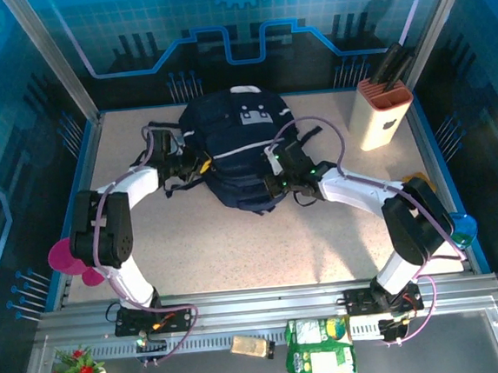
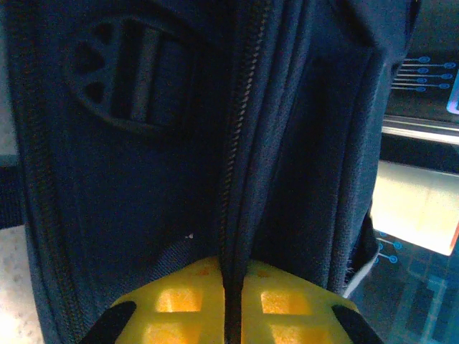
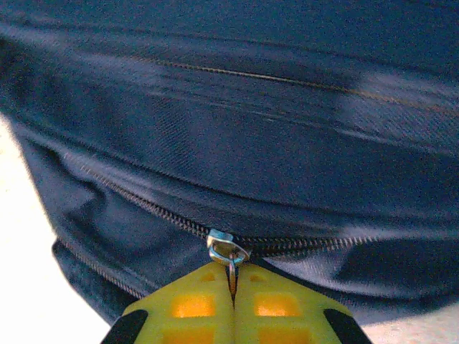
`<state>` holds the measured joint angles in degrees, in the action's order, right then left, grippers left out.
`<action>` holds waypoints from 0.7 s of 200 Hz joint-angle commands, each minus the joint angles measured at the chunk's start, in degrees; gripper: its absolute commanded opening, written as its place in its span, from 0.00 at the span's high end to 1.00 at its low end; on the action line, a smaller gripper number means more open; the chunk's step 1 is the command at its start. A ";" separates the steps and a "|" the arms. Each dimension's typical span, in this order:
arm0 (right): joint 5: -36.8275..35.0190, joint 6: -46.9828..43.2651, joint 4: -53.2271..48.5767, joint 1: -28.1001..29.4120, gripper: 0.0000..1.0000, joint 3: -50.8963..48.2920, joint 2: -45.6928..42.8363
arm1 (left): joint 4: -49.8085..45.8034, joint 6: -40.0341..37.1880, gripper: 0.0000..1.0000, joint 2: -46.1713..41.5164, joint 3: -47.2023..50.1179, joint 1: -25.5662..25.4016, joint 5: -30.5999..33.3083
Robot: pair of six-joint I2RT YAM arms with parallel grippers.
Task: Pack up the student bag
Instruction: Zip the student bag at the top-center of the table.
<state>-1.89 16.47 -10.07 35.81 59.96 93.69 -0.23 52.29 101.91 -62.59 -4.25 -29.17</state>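
Okay, the student bag (image 1: 233, 153) lies at the far middle of the desk (image 1: 238, 257), its grey-white patch toward the back wall and black straps trailing off both sides. My right hand (image 3: 233, 290) is at the bag's near right flank, its yellow fingers (image 3: 276, 308) pressed together on the metal zipper pull (image 3: 228, 249). The zipper track runs off to either side across the navy fabric. My left hand (image 2: 233, 290) is on the bag's left side, clamped on a ridge of fabric along a zipper line, and the dark seam passes straight between the yellow pads. Further up that panel sits a black strap buckle (image 2: 133, 79).

Outward from there, a cream knife block (image 1: 384, 113) with an orange top stands back right, well apart from the bag. A pink object (image 1: 63, 255) sits at the desk's left edge. A green packet lies on the dark ledge below my arm bases.
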 commanded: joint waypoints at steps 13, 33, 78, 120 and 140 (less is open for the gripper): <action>9.11 1.30 1.18 5.87 1.00 1.59 1.50 | -0.69 -2.36 0.87 -0.37 -1.66 3.72 5.12; 12.15 4.13 4.16 7.93 1.00 4.41 4.94 | -1.17 -2.59 0.82 -3.08 1.31 5.73 6.02; 15.85 7.66 6.52 10.12 1.00 12.71 12.46 | -4.58 -4.07 0.65 -11.78 8.59 7.68 8.88; 15.78 8.21 6.28 10.16 1.00 16.00 14.60 | -10.56 -6.45 0.49 -16.88 10.13 7.21 8.38; 15.51 8.12 6.21 10.22 1.00 16.42 14.77 | -9.80 -4.76 0.45 -18.18 11.54 5.42 6.32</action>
<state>11.46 24.43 -6.37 45.34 73.73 107.79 -7.49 47.59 85.89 -53.36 3.05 -20.82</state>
